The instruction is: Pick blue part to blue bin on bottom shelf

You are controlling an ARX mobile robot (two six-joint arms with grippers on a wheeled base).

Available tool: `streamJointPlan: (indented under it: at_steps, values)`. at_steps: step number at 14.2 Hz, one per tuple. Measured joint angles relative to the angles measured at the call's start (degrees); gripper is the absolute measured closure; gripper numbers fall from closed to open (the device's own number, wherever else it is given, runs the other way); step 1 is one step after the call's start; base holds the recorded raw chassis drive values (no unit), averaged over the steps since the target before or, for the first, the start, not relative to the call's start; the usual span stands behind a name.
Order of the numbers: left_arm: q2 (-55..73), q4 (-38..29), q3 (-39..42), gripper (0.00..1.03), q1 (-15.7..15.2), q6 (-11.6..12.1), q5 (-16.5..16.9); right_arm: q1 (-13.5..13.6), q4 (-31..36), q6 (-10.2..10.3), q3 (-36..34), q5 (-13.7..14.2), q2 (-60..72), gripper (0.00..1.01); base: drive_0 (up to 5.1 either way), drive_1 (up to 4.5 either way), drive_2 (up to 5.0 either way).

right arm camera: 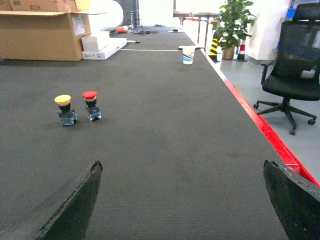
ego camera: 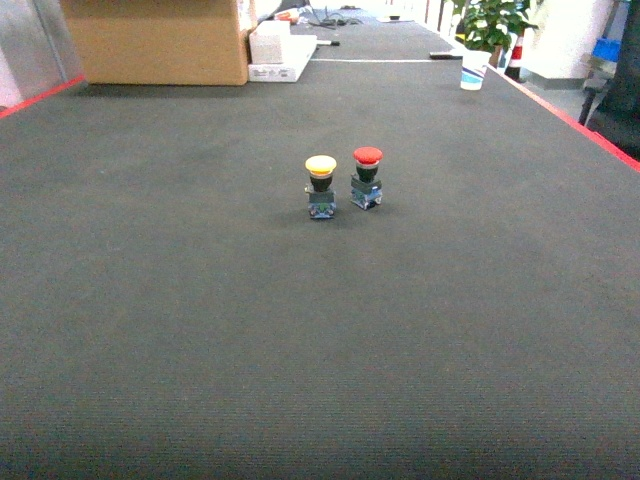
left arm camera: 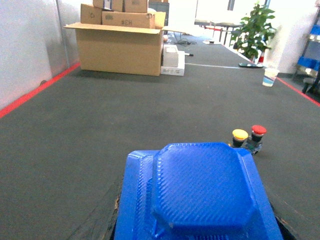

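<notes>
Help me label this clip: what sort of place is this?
Probably an office or lab: a long dark table, a cardboard box, an office chair and a potted plant.

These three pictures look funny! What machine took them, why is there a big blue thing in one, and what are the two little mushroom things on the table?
A rolling robot with two arms took them. One camera sits up on its head and looks forward; one rides on each wrist.

The head picture shows a dark grey tabletop with two push buttons standing side by side: the yellow-topped button and the red-topped button.

The left wrist picture is filled by the blue part, right up against the camera. It hides the left claw, so I can't tell how it is held.

In the right wrist picture the right claw is open and empty; its dark fingers poke in at the bottom corners.

Far off stand a cardboard box, a paper cup and an office chair.
</notes>
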State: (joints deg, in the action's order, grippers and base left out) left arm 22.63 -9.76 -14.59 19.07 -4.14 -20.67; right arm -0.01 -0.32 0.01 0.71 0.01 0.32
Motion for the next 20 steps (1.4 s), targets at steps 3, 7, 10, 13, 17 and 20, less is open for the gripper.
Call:
streamJointPlan:
  at_steps: [3, 7, 10, 13, 17, 20]
  values:
    - [-6.1, 4.2, 0.9, 0.59, -1.2, 0.0, -1.5, 0.0, 0.0, 0.0, 0.0, 0.0, 0.0, 0.03, 0.0, 0.00, 0.0]
    - [-6.2, 4.2, 0.9, 0.59, -0.8, 0.2, -1.7, 0.0, 0.0, 0.0, 0.0, 0.0, 0.0, 0.03, 0.0, 0.00, 0.0]
    - [-6.2, 4.2, 0.9, 0.59, -0.8, 0.3, -1.7, 0.0, 0.0, 0.0, 0.0, 0.0, 0.0, 0.03, 0.0, 0.00, 0.0]
    - [-6.2, 4.2, 0.9, 0.59, -0.8, 0.3, -1.7, 0.0, 0.0, 0.0, 0.0, 0.0, 0.0, 0.03, 0.0, 0.00, 0.0]
    - [-6.1, 4.2, 1.0, 0.59, -0.8, 0.3, -1.7, 0.0, 0.1, 0.0, 0.0, 0.0, 0.0, 0.03, 0.0, -1.04, 1.1]
    - [-6.3, 4.0, 1.0, 0.59, -0.8, 0.3, -1.6, 0.0, 0.0, 0.0, 0.0, 0.0, 0.0, 0.03, 0.0, -4.27, 4.2]
